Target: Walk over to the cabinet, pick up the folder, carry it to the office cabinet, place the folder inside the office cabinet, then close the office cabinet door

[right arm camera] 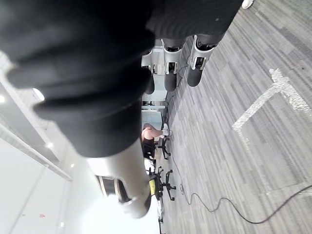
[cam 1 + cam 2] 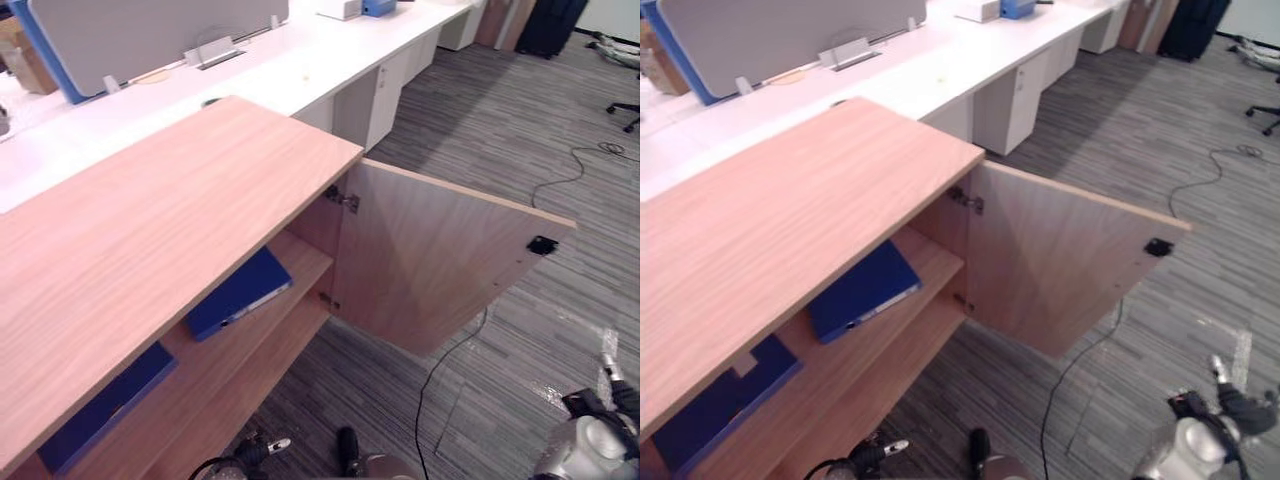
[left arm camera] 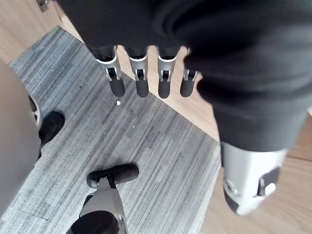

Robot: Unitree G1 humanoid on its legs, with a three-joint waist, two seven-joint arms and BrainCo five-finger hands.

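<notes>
**Office cabinet** (image 2: 150,220), seen from above: a long wood-grain top with its front open toward the robot. It stands on grey carpet (image 2: 560,330) in front of a white desk (image 2: 300,60).

**Door** (image 2: 430,260): swung wide out to the robot's right, hung on a hinge (image 2: 342,198) at the cabinet's right end. Its inner face looks toward the robot and its free edge points out over the carpet.

**Folders:** a blue folder (image 2: 238,295) lies flat on the shelf just inside the hinge side. Its long axis runs roughly along the shelf's front lip. A second blue folder (image 2: 100,410) lies further left under the top (which of the two is the task's own cannot be told from here). With a folder already inside, the step left appears to be closing the door.

**Relation that matters:** the door's free edge, marked by a small black catch (image 2: 541,245), lies forward of the lower right corner of the head views, where the right arm comes in. The right hand (image 1: 170,73) is therefore judged the nearer one for the push, and the door would have to swing leftward to shut.

**Hands:** the right hand is held out nearly level with fingers straight and slightly apart, holding and touching nothing. The left hand (image 3: 139,73) hangs low by the cabinet's open front, fingers straight in a row over the carpet, likewise empty.
</notes>
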